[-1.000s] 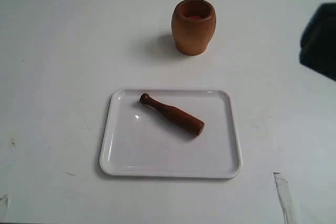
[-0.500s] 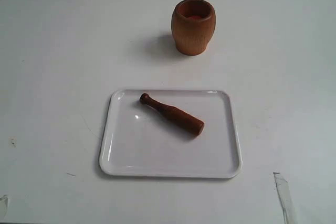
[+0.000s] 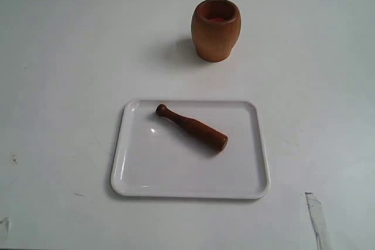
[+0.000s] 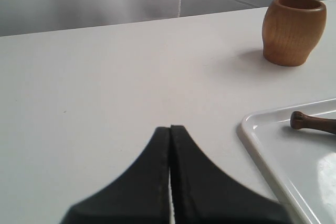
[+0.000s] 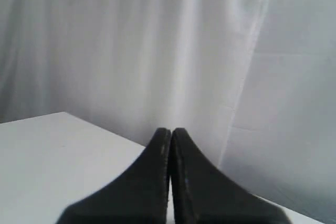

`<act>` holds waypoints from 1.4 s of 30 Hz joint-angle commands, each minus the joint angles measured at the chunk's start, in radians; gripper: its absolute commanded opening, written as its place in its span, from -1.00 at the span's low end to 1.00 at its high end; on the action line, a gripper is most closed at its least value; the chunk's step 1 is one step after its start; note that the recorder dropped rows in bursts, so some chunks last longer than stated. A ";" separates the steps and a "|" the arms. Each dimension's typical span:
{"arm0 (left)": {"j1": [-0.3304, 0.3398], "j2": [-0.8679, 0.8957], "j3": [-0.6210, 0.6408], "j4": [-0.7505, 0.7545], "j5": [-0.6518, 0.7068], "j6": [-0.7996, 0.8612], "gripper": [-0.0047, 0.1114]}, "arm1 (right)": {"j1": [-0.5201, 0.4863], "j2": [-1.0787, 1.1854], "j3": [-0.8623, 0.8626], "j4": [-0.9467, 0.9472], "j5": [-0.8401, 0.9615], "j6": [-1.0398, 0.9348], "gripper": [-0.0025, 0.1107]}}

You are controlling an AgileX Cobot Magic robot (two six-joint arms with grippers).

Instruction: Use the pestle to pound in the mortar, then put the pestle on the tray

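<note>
Left wrist view: left gripper (image 4: pixel 169 128) up close, two black fingers (image 4: pixel 152 182) pressed flat together, tips touching, only a thin line between them. Grips nothing. Hangs over the white table (image 4: pixel 105 77), near a corner of the tray (image 4: pixel 294 156).

Right wrist view: right gripper (image 5: pixel 170 129) the same way, two black fingers (image 5: pixel 144 192) squeezed shut, tips touching, nothing held. Points toward a white curtain (image 5: pixel 131 51), with just a bit of table below.

Further out, in the exterior view: one tray, one pestle (image 3: pixel 191 127), one mortar (image 3: pixel 215 30). Flat white tray with round corners and a low rim, near the front middle of the table. Dark red-brown pestle lying flat inside the tray, slanted, small knob end toward the back left, thick end toward the right, touching no rim. Light-brown mortar standing upright on the table behind the tray, well apart from it, open mouth up, reddish-orange inside, soft shadow to its left.

Plain, smooth white table top, with a few tiny dark specks (image 3: pixel 14 158) near the left edge and one strip of clear tape (image 3: pixel 316 218) near the front right corner. Grey-white folds of curtain along the far edge of the table.
</note>
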 commanded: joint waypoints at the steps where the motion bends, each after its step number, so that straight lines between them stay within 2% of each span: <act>1: -0.008 -0.001 0.001 -0.007 -0.003 -0.008 -0.92 | -0.092 -0.079 0.059 0.001 0.049 0.000 -0.96; 5: -0.008 -0.001 0.001 -0.007 -0.003 -0.008 -0.92 | -0.152 -0.138 0.100 0.001 0.051 0.000 -0.96; 8: -0.008 -0.001 0.001 -0.007 -0.003 -0.008 -0.92 | -0.207 -0.243 0.162 0.001 0.119 0.000 -0.96; 12: -0.008 -0.001 0.001 -0.007 -0.003 -0.008 -0.92 | -0.246 -0.247 0.202 0.001 0.174 0.000 -0.96; 21: -0.008 -0.001 0.001 -0.007 -0.003 -0.008 -0.92 | -0.246 -0.247 0.202 0.001 0.129 0.032 -0.96; 34: -0.008 -0.001 0.001 -0.007 -0.003 -0.008 -0.92 | -0.246 -0.247 0.274 0.001 0.183 0.090 -0.96; 42: -0.008 -0.001 0.001 -0.007 -0.003 -0.008 -0.92 | -0.246 -0.247 0.278 0.001 0.215 0.062 -0.96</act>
